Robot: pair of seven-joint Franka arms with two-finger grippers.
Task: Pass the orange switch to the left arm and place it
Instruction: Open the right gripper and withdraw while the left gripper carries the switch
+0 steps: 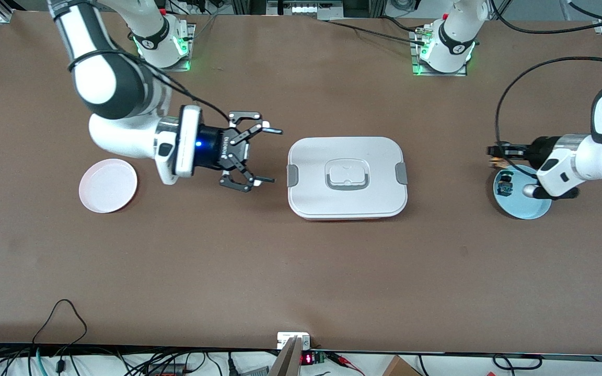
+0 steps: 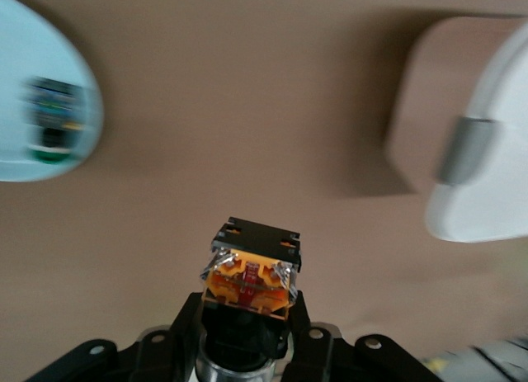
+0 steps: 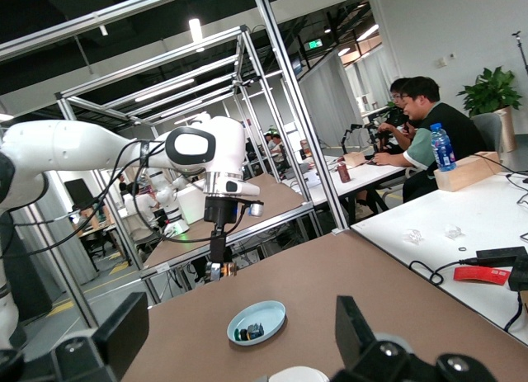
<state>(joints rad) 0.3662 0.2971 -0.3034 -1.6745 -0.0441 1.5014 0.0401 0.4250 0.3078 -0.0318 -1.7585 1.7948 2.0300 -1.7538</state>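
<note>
Holding the orange switch (image 2: 250, 283) clamped in the left gripper (image 2: 247, 332), fingers closed on its body, up in the air on the way to the light-blue plate (image 1: 533, 209) at the left arm's end of the table. Leaving a second small switch with a blue-green cap (image 1: 504, 185) on that plate. Drawing back the right gripper (image 1: 259, 154), fingers spread wide and empty, beside the white lidded box (image 1: 347, 177), pink plate (image 1: 108, 185) near it. Step judged: carry to the light-blue plate. Next calling for lowering the switch to the light-blue plate, then releasing it.
</note>
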